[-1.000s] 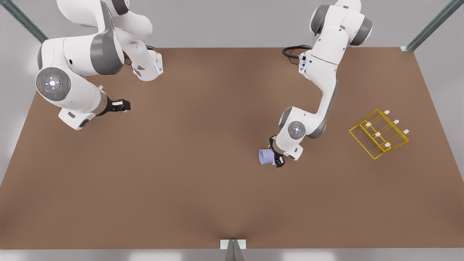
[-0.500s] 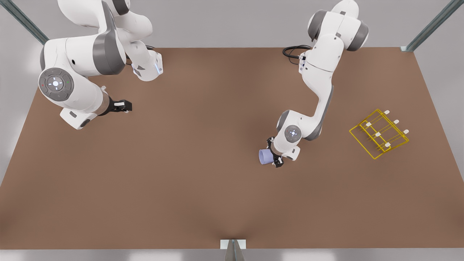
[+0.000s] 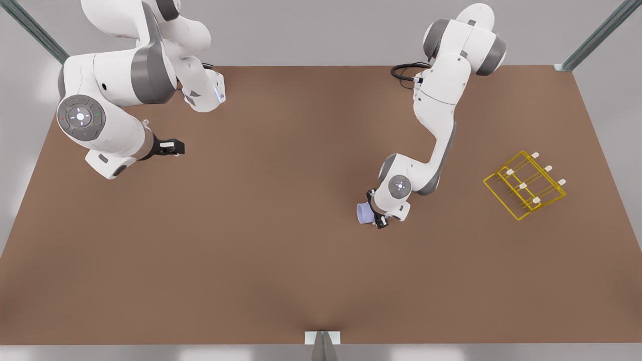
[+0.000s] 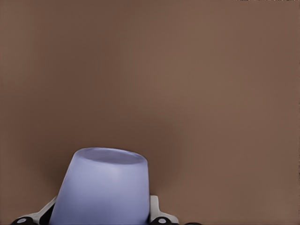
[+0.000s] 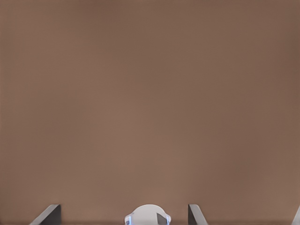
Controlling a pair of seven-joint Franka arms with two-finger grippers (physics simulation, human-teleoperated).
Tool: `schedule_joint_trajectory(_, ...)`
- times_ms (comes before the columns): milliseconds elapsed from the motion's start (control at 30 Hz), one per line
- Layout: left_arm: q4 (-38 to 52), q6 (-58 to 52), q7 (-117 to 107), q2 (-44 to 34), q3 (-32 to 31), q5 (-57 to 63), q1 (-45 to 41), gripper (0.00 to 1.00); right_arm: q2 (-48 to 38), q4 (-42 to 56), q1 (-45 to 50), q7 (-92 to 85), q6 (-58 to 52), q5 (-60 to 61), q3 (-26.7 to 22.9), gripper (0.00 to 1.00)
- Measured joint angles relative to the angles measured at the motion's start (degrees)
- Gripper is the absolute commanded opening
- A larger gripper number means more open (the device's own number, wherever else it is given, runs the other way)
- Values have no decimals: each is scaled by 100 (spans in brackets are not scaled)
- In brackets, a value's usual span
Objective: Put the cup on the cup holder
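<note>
Two grippers to log, going across the front view from its left. You have the right gripper point(image 3: 173, 147) hanging over bare brown tabletop point(image 3: 261, 210), nothing near it; its wrist view shows both fingers well spread with plain table between them. Judgement: this arm waits, parked out of the working lane.

Mid-table, your left gripper point(image 3: 377, 214) is pinching the small lavender-blue tapered handleless cup point(image 3: 363, 212). In the left wrist view the cup point(image 4: 101, 187) sits between the two fingers point(image 4: 157, 211), one against each side wall, its flat end pointing away from the palm. Judgement: a side grip leaves the cup's mouth free, which a peg needs.

Well away from that gripper, toward the front view's right, stands the small rectangular yellow wire cup holder with white-tipped upright pegs point(image 3: 524, 185), untouched. Judgement: grasp done, carry and placement not yet done. You should expect the cup to need turning mouth-down over one peg.
</note>
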Motion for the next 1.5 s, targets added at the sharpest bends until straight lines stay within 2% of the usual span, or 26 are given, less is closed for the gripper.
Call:
schedule_joint_trajectory(67,173,-192,-14,-273,120,-22,30,87,0,0,-2,8,0,3,0,100)
schedule_joint_trajectory(100,549,-514,-21,-389,344,-6,15,87,0,-1,-6,11,0,4,0,100)
schedule_joint_trajectory(200,1499,-1851,-32,-539,999,928,-125,86,2,0,-6,21,0,12,0,100)
schedule_joint_trajectory(233,1526,-2222,-14,-532,1963,1349,-785,86,1,1,-4,24,0,13,0,100)
schedule_joint_trajectory(300,1227,-2746,149,-141,4582,2037,-2665,86,4,-3,-6,28,0,15,0,100)
schedule_joint_trajectory(367,446,-2900,369,583,6522,2652,-4194,86,8,-6,-8,34,0,19,0,100)
schedule_joint_trajectory(400,-12,-2876,493,976,7164,2921,-4731,86,9,-5,-4,37,0,21,0,100)
schedule_joint_trajectory(467,-615,-2800,725,1573,7694,3440,-5182,86,9,-8,0,45,-3,23,0,100)
schedule_joint_trajectory(600,-1180,-2644,1117,1950,8068,4188,-5451,86,16,-32,-8,63,-31,25,-6,100)
schedule_joint_trajectory(833,-1891,-2306,1576,2254,8089,4963,-5391,86,27,-65,1,87,-52,26,-2,100)
schedule_joint_trajectory(1100,-2499,-1697,1461,2328,7953,5180,-5150,86,54,-77,6,109,-59,27,-9,100)
schedule_joint_trajectory(1267,-2542,-1429,1136,2347,7515,5200,-4926,86,100,-78,41,120,-57,32,-9,100)
schedule_joint_trajectory(1500,-2646,-1067,697,2460,7467,5202,-4670,86,115,-78,52,131,-42,55,-9,100)
